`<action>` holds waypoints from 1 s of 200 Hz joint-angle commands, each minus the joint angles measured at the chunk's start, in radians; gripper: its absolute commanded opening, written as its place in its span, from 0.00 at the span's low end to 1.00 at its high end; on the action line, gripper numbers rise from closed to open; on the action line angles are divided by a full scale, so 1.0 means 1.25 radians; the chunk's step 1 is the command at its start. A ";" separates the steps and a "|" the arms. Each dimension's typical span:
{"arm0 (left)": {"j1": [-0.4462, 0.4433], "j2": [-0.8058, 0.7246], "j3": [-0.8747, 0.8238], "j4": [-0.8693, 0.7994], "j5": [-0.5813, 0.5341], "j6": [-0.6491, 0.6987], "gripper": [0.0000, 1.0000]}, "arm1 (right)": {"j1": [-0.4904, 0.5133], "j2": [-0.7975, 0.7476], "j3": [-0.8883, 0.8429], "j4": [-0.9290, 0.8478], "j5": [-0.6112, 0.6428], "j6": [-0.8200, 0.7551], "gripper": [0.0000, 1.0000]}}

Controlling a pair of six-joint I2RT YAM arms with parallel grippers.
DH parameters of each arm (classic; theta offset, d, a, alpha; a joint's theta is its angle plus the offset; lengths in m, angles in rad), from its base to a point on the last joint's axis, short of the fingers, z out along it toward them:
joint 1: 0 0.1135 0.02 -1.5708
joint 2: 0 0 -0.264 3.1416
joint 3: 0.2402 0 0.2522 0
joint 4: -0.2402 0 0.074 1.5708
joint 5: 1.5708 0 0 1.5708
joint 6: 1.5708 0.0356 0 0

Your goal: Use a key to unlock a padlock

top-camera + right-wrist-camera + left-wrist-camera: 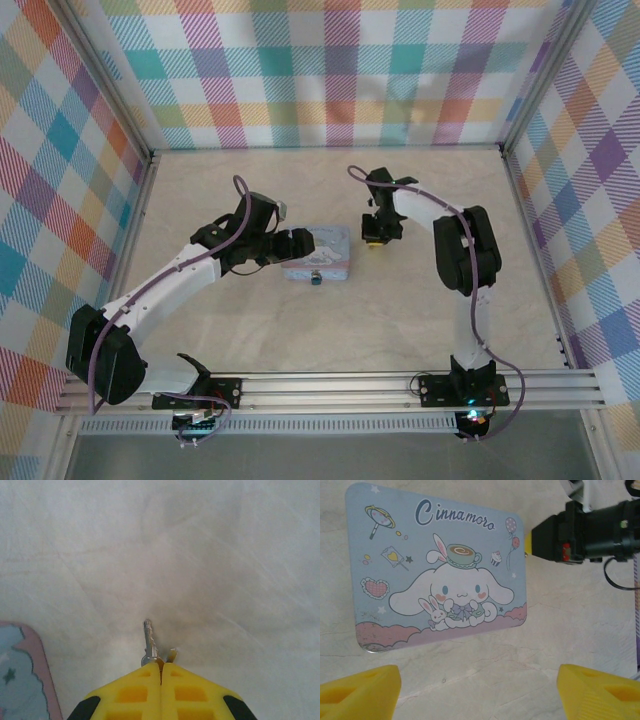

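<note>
The key [149, 641], a thin grey metal sliver, sticks out forward from between the yellow fingertips of my right gripper [161, 667], which is shut on its head. A small metal tab [171, 655] shows beside it. From above, the right gripper [374, 240] points down just right of the pastel-blue cartoon tin box [320, 255]. The padlock [315, 279] is a tiny dark bluish piece at the box's near edge. My left gripper [293, 244] hovers at the box's left side. Its yellow fingers [360, 690] stand wide apart and open, with bare table between them.
The tin box [435, 565] lies flat on the pale marbled table [485, 665], and its pink corner [35, 670] shows at the right wrist view's lower left. The right gripper's black body [580, 530] sits close past the box's far corner. Checked walls [330, 70] enclose the table.
</note>
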State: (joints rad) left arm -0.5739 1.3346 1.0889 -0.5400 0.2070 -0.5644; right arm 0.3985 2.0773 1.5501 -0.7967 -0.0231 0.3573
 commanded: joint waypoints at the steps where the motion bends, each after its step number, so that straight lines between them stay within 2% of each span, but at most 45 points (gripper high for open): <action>1: -0.006 -0.002 -0.011 0.018 -0.015 -0.012 0.82 | -0.001 -0.090 -0.020 -0.002 0.006 -0.002 0.00; 46: -0.006 0.003 -0.013 0.032 -0.017 -0.022 0.82 | -0.006 -0.217 -0.063 0.009 -0.005 -0.011 0.00; 97: 0.002 -0.004 -0.010 0.086 0.006 -0.025 0.83 | -0.017 -0.354 -0.055 0.002 -0.079 -0.023 0.00; 140: 0.012 -0.013 -0.014 0.202 0.086 -0.025 0.84 | -0.017 -0.438 -0.002 -0.031 -0.165 -0.026 0.00; 149: 0.014 -0.015 -0.016 0.259 0.105 -0.023 0.84 | -0.017 -0.453 0.008 -0.036 -0.187 -0.024 0.00; 200: 0.020 -0.019 -0.025 0.443 0.223 -0.020 0.78 | -0.017 -0.508 0.049 -0.047 -0.366 0.010 0.00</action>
State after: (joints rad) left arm -0.5602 1.3342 1.0744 -0.1608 0.3782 -0.5900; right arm 0.3805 1.4780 1.5742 -0.8322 -0.3218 0.3508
